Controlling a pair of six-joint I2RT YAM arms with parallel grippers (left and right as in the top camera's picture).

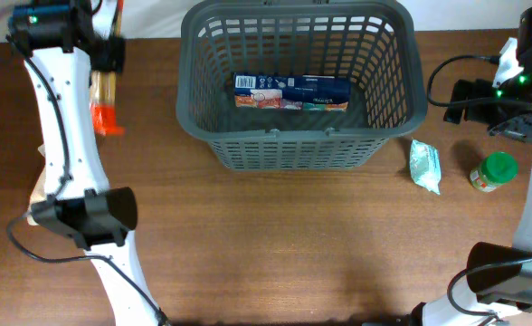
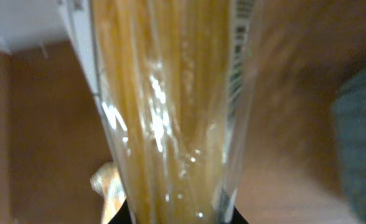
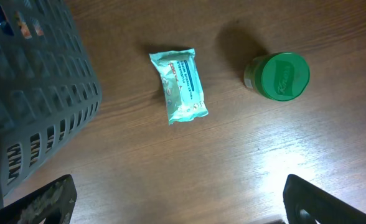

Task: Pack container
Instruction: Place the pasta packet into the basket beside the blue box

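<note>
At the far middle of the wooden surface [image 1: 275, 244] sat the container [image 1: 293, 149], a dark grey plastic basket with rounded corners, slotted lattice walls and a thick rim. Inside it, flat on the slotted base, lay a blue printed carton [image 1: 291, 92], long and rectangular. Off to the container's left, the left pincer [image 1: 109, 56] was nipped down narrow on a spaghetti packet [image 2: 170, 112]. The packet was clear, glossy film over straight pale-yellow strands, with a barcode strip along one edge (its far end showed orange from overhead). To the container's right, the right pincer [image 3: 183, 202] stood wide apart and held nothing, above bare wood. Before it lay a small teal foil sachet [image 3: 178, 86], crimped at both ends, and further right, apart from the sachet, stood a round jar [image 3: 281, 76] with a green lid.
</note>
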